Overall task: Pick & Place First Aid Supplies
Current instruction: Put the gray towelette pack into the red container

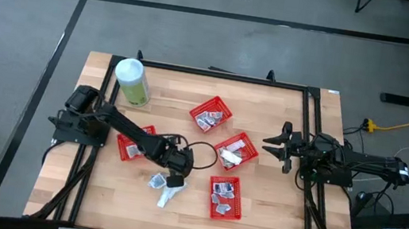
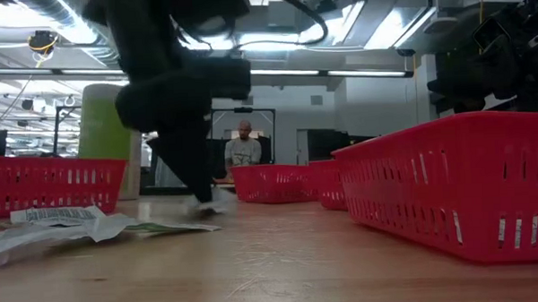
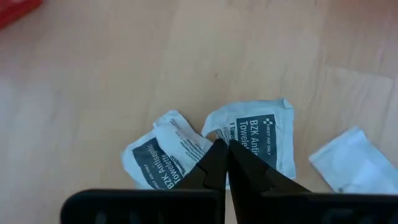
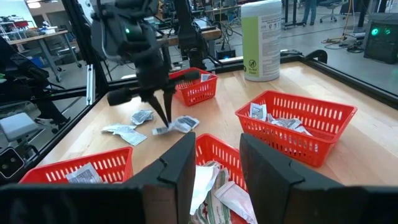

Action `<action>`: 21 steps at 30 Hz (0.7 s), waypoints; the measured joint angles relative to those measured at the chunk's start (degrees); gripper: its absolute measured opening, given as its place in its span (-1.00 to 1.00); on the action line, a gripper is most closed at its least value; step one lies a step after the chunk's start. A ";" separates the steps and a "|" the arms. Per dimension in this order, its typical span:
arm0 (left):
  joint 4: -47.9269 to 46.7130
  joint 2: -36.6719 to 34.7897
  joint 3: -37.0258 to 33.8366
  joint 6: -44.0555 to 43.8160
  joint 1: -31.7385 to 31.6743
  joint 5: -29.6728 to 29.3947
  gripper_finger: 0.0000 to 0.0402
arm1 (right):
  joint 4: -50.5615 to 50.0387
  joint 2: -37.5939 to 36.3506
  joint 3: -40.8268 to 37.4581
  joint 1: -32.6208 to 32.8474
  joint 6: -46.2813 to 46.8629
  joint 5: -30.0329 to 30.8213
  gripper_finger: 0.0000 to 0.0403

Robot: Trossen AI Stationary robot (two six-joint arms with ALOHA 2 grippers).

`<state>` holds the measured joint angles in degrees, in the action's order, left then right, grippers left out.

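The left pincer point(image 1: 174, 179) reaches down to the wooden counter point(image 1: 270, 220), its two dark fingers point(image 3: 214, 163) pressed together with their tips meeting between two antiseptic towelette packets point(image 3: 163, 155), which lie flat on the wood on either side of the tips and overlap slightly; whether a packet edge is caught between the tips cannot be told. A third, plain white packet point(image 3: 356, 160) lies on the wood just beyond the lettered pair, apart from the fingers. In the overhead view these loose packets point(image 1: 163, 189) sit directly under and just beside this pincer. Four red mesh baskets surround it: one point(image 1: 133, 143) just behind it near the arm, one point(image 1: 225, 197) close by, and two point(image 1: 235, 152) point(image 1: 212, 114) farther off, each holding more packets. A pale-green canister point(image 1: 133, 82) with a white lid stands well away at the counter's far edge. The right pincer point(image 1: 278, 146) hangs at the counter's right side, well apart from the packets, its fingers point(image 4: 266, 171) spread.
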<state>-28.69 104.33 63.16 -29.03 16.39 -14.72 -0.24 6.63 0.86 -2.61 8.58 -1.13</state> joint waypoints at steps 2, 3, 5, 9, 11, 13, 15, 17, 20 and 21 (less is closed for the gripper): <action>1.75 1.25 0.00 2.13 -0.59 1.73 -0.99 | 0.01 -0.02 0.00 0.02 0.00 0.00 -0.37; 2.86 1.69 0.00 2.96 -0.89 2.71 -0.98 | 0.01 -0.02 0.00 0.02 0.00 0.00 -0.37; 3.91 2.08 0.00 4.05 -1.26 4.19 -0.97 | 0.01 0.00 0.00 0.00 0.00 0.00 -0.37; 4.26 2.08 0.00 5.09 -1.28 4.14 -0.94 | 0.01 -0.01 0.00 0.02 0.00 0.00 -0.37; 4.54 2.08 0.00 6.79 -1.28 4.26 -0.92 | 0.01 0.00 0.00 0.00 0.00 0.00 -0.37; 4.66 2.08 0.00 8.24 -1.13 5.07 -0.87 | 0.01 -0.02 0.00 0.00 0.00 0.00 -0.37; 4.77 2.08 0.00 9.62 -0.91 5.70 -0.80 | 0.01 0.00 0.00 0.00 0.00 0.00 -0.37; 4.81 2.08 0.00 11.83 -0.53 5.69 -0.72 | 0.01 -0.02 0.00 0.00 0.00 0.00 -0.37; 4.81 2.08 0.00 15.84 0.21 5.53 -0.57 | 0.01 -0.01 0.00 0.01 0.00 0.00 -0.37; 4.82 2.08 0.00 16.84 0.46 5.50 -0.52 | 0.01 0.00 0.00 0.02 0.00 0.00 -0.37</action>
<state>-23.87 106.41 63.16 -12.19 16.85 -9.23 -0.23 6.63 0.86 -2.59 8.58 -1.13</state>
